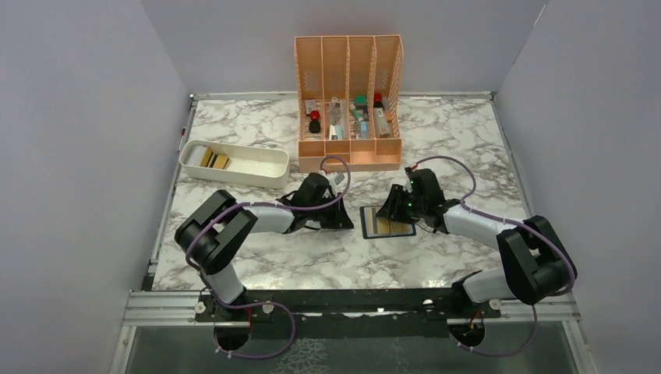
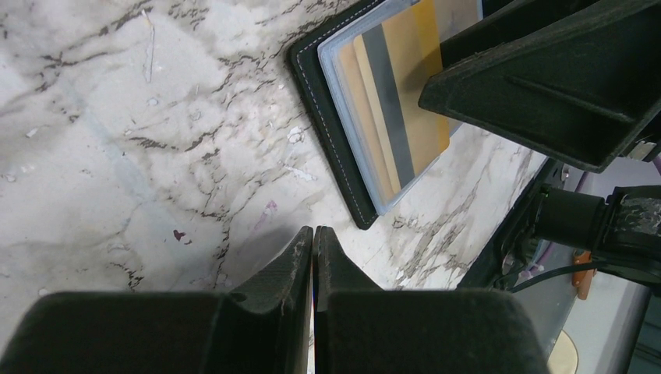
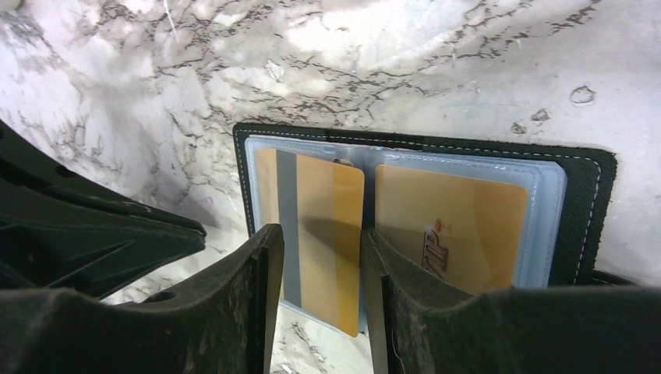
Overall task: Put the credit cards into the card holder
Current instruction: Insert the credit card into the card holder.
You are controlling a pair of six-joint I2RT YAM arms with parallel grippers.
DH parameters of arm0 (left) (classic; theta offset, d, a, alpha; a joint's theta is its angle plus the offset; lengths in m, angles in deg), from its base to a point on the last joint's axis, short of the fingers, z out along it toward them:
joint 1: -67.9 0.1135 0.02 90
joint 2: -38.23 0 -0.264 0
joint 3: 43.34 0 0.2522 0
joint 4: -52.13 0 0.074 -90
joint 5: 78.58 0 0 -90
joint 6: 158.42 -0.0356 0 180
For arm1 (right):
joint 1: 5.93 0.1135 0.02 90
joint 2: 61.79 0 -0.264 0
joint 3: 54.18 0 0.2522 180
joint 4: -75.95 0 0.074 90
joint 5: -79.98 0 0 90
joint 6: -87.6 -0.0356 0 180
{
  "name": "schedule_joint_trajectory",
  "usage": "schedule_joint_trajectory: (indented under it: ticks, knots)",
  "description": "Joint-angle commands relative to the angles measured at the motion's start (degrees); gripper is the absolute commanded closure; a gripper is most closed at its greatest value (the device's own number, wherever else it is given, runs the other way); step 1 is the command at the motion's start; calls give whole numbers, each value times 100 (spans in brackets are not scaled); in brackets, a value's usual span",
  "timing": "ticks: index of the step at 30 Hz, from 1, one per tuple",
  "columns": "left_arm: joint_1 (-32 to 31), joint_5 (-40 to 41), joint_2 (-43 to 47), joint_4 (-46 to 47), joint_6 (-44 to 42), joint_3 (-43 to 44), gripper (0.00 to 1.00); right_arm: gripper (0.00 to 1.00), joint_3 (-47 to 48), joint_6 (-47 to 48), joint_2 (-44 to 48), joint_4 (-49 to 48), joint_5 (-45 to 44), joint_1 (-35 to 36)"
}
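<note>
The right pincer (image 3: pixel 318 234) stands parted over a gold credit card (image 3: pixel 331 195) lying in the open card holder (image 3: pixel 585 183); the left pincer (image 2: pixel 312 234), pinched closed and empty, hovers beside.

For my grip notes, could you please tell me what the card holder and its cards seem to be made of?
Card holder: probably leather or imitation, matte black, pale stitching along the edge; clear glossy plastic sleeves inside. Cards: likely plastic, smooth gold, one with a dark stripe.
</note>
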Motion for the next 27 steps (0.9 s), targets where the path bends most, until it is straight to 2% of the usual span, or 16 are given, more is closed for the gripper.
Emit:
schedule_joint_trajectory:
  ticks: [1,9,16,17,20,27]
  knots:
    - [-9,99,-22,208,24,183,93,54,154,192,71,419,-432,74]
    - [-12,69,11,214,53,260,93,44,437,360,269,905,-860,150]
    - [-20,-12,-41,273,76,298,93,61,532,444,331,1030,-853,159]
    - [-23,-34,-41,284,85,309,93,61,541,444,361,1033,-829,159]
    - [-23,-55,-41,303,86,336,93,52,638,470,431,1193,-922,175]
    - [-23,-159,-394,511,152,431,93,51,616,469,229,1004,-783,186]
